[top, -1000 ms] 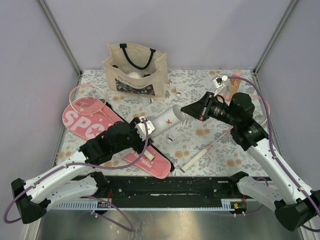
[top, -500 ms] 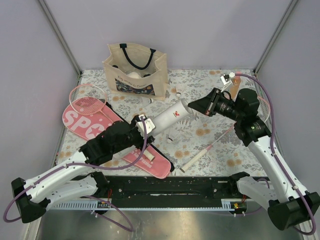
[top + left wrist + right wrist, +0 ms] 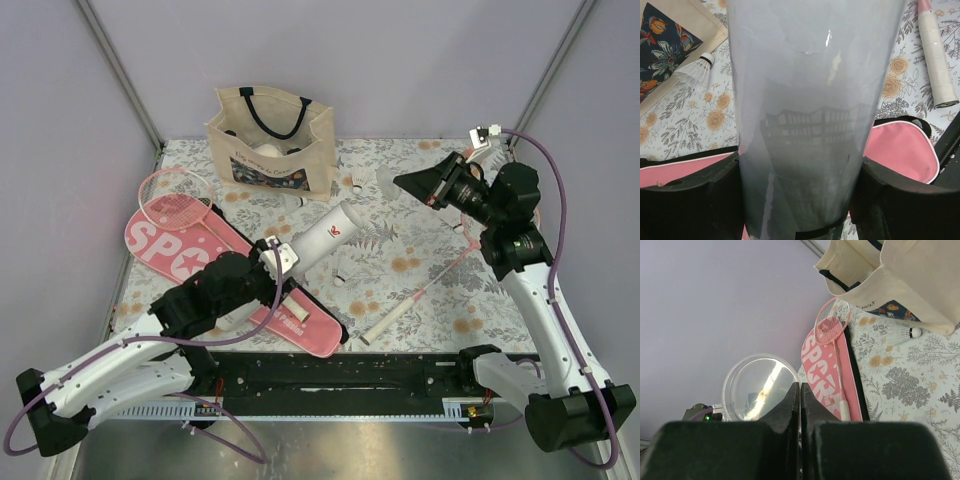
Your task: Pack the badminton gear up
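A long white tube point(image 3: 322, 235) is tilted up over the pink SPORT case point(image 3: 170, 245), with my left gripper point(image 3: 275, 258) shut on its lower end. In the left wrist view the tube point(image 3: 805, 100) fills the space between the black fingers point(image 3: 690, 200). My right gripper point(image 3: 400, 181) is raised at the back right, shut on the rim of a clear round lid point(image 3: 757, 387). One pink racket point(image 3: 175, 200) lies on the case. The other racket's handle point(image 3: 385, 325) lies in the middle, its head behind the right arm. Shuttlecocks point(image 3: 352, 182) lie loose on the cloth.
A beige tote point(image 3: 272, 140) with dark straps stands open at the back left, its wall point(image 3: 900, 280) showing in the right wrist view. A shuttlecock point(image 3: 695, 72) lies close to the tote's printed side. Grey walls close the table in on three sides.
The right gripper has closed at the tube's open end and pulled away up and to the right with the clear lid. The left arm has drawn the tube slightly back to the left.
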Tool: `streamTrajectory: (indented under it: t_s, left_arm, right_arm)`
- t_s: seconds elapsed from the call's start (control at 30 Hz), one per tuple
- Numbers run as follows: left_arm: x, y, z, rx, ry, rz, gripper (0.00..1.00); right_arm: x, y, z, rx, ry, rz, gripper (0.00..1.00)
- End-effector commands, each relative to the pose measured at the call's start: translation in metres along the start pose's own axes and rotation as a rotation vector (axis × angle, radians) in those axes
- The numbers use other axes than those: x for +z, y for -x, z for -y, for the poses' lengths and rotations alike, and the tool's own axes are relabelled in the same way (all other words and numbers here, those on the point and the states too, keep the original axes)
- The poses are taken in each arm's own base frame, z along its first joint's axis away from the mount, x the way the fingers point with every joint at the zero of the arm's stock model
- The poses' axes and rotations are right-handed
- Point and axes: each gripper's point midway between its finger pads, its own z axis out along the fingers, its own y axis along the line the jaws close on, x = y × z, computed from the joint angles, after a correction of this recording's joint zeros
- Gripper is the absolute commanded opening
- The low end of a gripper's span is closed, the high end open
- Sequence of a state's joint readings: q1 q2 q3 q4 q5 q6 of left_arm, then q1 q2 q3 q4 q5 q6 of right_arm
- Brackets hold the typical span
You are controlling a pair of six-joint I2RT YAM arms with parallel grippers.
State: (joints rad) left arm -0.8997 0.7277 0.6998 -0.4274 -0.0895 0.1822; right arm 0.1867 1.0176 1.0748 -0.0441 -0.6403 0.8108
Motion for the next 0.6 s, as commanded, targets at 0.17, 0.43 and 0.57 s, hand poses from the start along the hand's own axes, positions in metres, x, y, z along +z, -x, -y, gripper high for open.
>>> streamTrajectory:
  t_s: [0.17, 0.43, 0.57]
  left_arm:
    - [-0.017, 0.037, -0.015, -0.032, 0.071, 0.177, 0.52]
    - [-0.031, 0.047, -0.034, -0.052, 0.172, 0.242, 0.53]
    - [-0.038, 0.048, -0.045, -0.062, 0.234, 0.264, 0.53]
  right_arm:
    - [0.007, -0.001, 0.106, -0.052, -0.372, 0.068, 0.0]
    - [0.02, -0.069, 0.258, -0.014, -0.719, -0.132, 0.0]
    - [0.026, -0.092, 0.294, 0.029, -0.788, -0.209, 0.0]
